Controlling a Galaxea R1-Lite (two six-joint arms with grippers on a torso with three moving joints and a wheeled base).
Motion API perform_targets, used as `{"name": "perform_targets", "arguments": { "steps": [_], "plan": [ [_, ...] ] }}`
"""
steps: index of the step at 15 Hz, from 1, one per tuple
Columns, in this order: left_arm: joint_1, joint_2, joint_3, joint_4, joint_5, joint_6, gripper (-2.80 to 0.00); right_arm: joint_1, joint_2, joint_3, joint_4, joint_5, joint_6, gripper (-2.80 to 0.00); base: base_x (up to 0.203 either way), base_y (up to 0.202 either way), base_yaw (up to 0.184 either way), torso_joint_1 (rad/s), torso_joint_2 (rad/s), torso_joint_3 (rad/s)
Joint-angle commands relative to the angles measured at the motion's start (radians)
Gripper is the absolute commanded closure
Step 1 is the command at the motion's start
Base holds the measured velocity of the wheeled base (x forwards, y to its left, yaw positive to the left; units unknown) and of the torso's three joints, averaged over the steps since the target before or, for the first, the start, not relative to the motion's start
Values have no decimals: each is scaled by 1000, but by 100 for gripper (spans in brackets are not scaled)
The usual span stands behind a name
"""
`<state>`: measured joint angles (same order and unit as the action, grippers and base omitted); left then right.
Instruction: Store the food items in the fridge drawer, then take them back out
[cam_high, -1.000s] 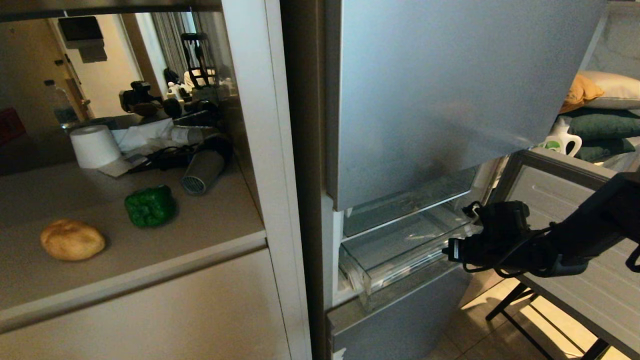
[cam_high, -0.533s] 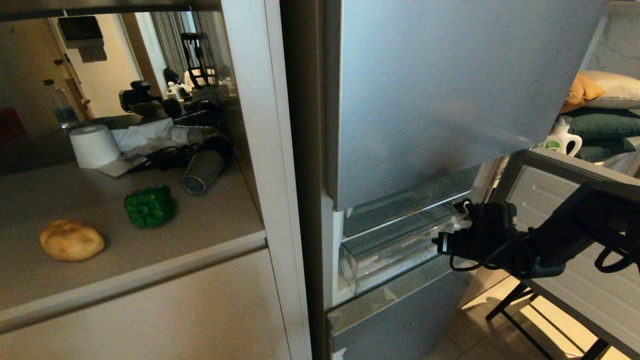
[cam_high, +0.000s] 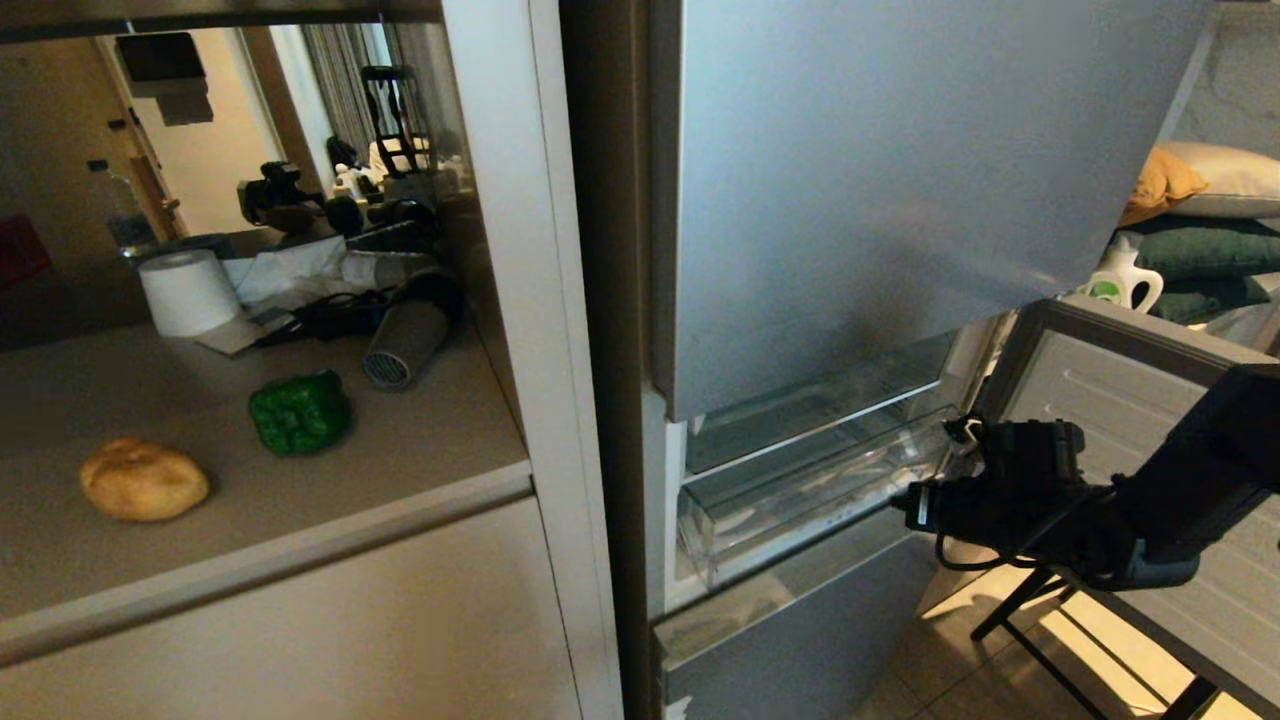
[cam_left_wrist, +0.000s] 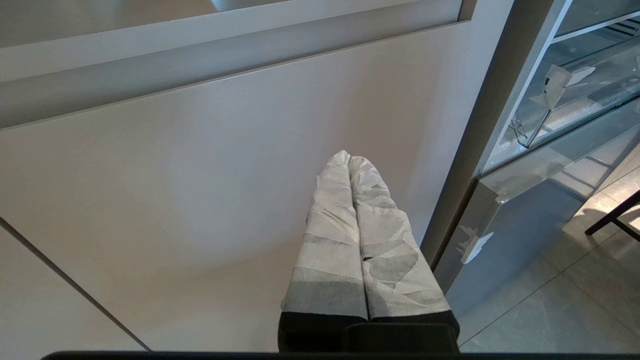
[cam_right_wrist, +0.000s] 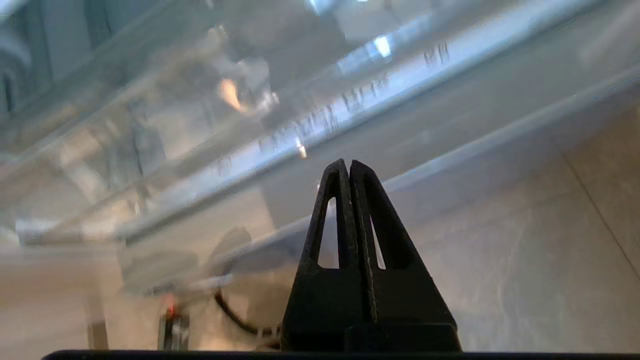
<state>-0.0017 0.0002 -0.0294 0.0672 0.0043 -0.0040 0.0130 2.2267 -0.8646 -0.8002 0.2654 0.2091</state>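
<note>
The tan potato (cam_high: 144, 480) and the green bell pepper (cam_high: 300, 412) lie apart on the beige counter, left of the fridge. The clear fridge drawer (cam_high: 800, 500) sits nearly fully in under the upper door and looks empty. My right gripper (cam_high: 905, 507) is shut and holds nothing. It hovers just in front of the drawer's right front end. In the right wrist view its black fingers (cam_right_wrist: 348, 165) point at the drawer's clear front lip (cam_right_wrist: 300, 125). My left gripper (cam_left_wrist: 349, 157), white-wrapped and shut, is parked low, facing a beige cabinet door.
A paper roll (cam_high: 185, 292), a grey cylinder (cam_high: 405, 345) and clutter stand at the back of the counter. The open lower fridge door (cam_high: 1120, 400) is behind my right arm. The silver freezer front (cam_high: 800, 640) lies below the drawer, with black table legs (cam_high: 1030, 620) on the floor.
The drawer has slid further into the fridge while my right gripper moved towards it. The gripper has since drawn back a little to the right and lower.
</note>
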Motion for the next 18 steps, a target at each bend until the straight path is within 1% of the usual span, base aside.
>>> {"name": "perform_targets", "arguments": {
  "steps": [1,3,4,11,14,15,18],
  "plan": [
    [0,0,0,0,0,-1,0,-3,94,-28,-71,5,0,0,0,0,0,0,0,0],
    [0,0,0,0,0,-1,0,-4,172,-84,-134,7,1,0,0,0,0,0,0,0],
    [0,0,0,0,0,-1,0,-4,186,-99,-142,8,4,0,0,0,0,0,0,0],
    [0,0,0,0,0,-1,0,0,261,-234,-143,8,4,0,0,0,0,0,0,0],
    [0,0,-1,0,0,-1,0,11,299,-300,-143,7,30,0,0,0,0,0,0,0],
    [0,0,0,0,0,-1,0,16,307,-314,-143,6,51,0,0,0,0,0,0,0],
    [0,0,0,0,0,-1,0,19,296,-300,-142,3,68,0,0,0,0,0,0,0]
  ]
}}
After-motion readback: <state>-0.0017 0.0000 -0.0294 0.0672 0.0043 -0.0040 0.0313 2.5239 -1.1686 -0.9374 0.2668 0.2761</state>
